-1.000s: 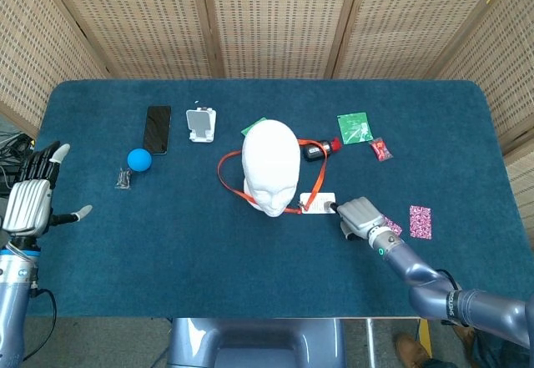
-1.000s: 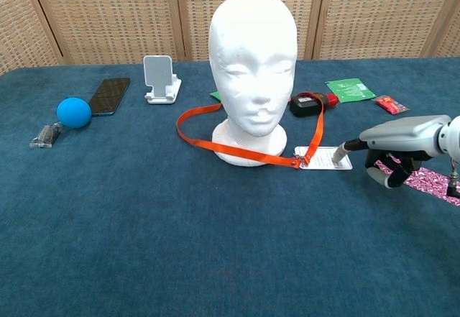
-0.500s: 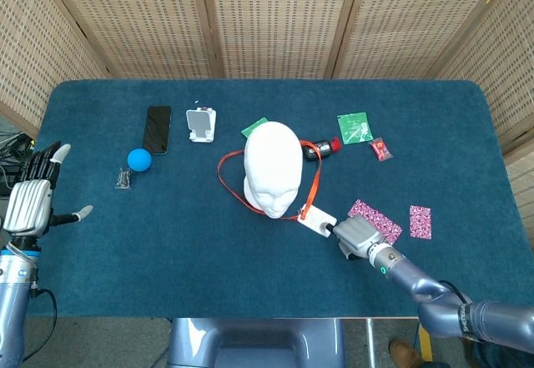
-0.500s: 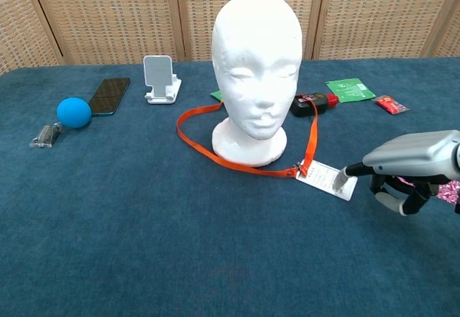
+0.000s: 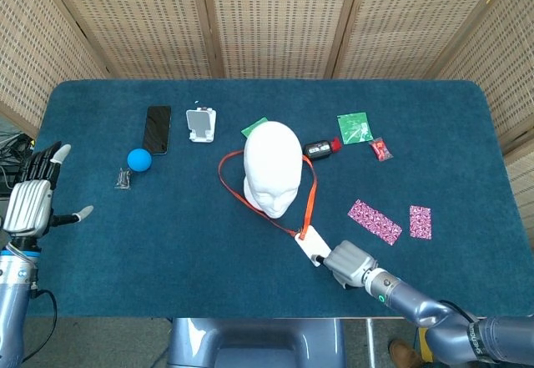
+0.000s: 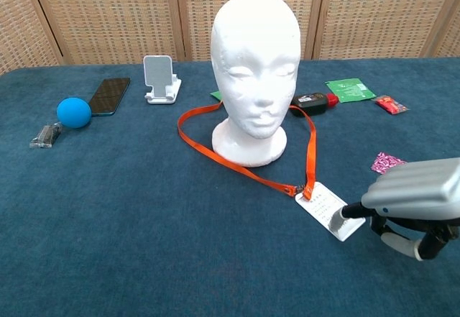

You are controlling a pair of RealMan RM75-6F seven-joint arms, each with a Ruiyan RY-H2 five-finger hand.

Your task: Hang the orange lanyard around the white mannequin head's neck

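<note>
1. Two robot hands showed at the near edge of the blue counter (image 5: 434,134); my right robot hand (image 6: 413,202) sat low at the front right, my left robot hand (image 5: 32,194) off the counter's left end.
2. My right robot hand pressed a fingertip (image 6: 338,221) onto the white badge card (image 6: 325,208) at the end of the orange lanyard (image 6: 244,166); its other fingers were curled under the palm.
3. My left robot hand held nothing, its fingers spread apart and pointing forward.
4. The orange lanyard lay flat on the counter in a loop around the base of the white mannequin head (image 6: 255,65), not up on the neck, its straps meeting at a clip just beside the card.
5. The mannequin head stood upright mid-counter.
6. A black phone (image 5: 157,128), a blue ball (image 5: 138,159) and a white phone stand (image 5: 200,124) lay well to the left.
</note>
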